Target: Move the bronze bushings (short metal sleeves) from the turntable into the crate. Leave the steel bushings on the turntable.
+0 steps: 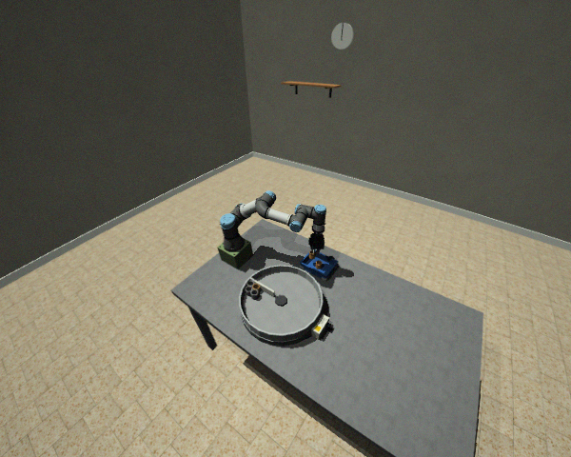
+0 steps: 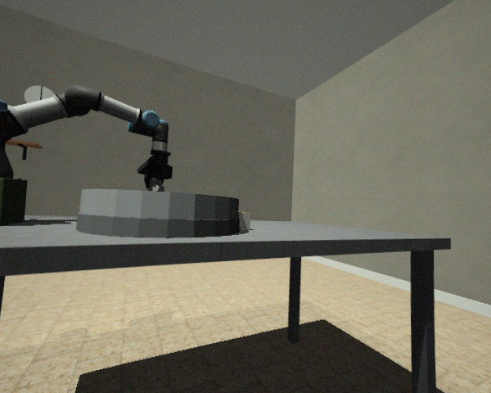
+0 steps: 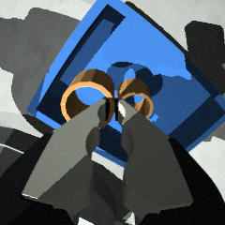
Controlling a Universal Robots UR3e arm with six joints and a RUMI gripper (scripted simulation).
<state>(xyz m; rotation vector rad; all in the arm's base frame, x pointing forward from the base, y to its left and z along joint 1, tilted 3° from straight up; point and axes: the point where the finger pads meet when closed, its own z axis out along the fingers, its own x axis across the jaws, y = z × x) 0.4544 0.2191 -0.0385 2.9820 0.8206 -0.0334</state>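
My gripper (image 1: 314, 251) (image 2: 155, 188) (image 3: 112, 98) is shut on the wall of a bronze bushing (image 3: 94, 76), which hangs at the left of the fingertips in the wrist view, over one side of the blue crate (image 1: 325, 273) (image 3: 157, 39). Another bronze bushing (image 1: 318, 264) (image 3: 133, 86) is inside the crate, just right of the fingertips in the wrist view. On the grey turntable (image 1: 295, 314) (image 2: 155, 208), a bronze bushing (image 1: 256, 286) sits in a tight cluster with several dark steel bushings (image 1: 254, 294) near the left rim. The exterior view hides the crate and bushings behind the turntable wall.
A pale bar (image 1: 263, 287) crosses the turntable from the cluster to the dark centre hub (image 1: 281, 300). A raised rim surrounds the turntable. A small white box with a yellow mark (image 1: 321, 326) is at its outer side. The arm stands on a green base (image 1: 235, 255).
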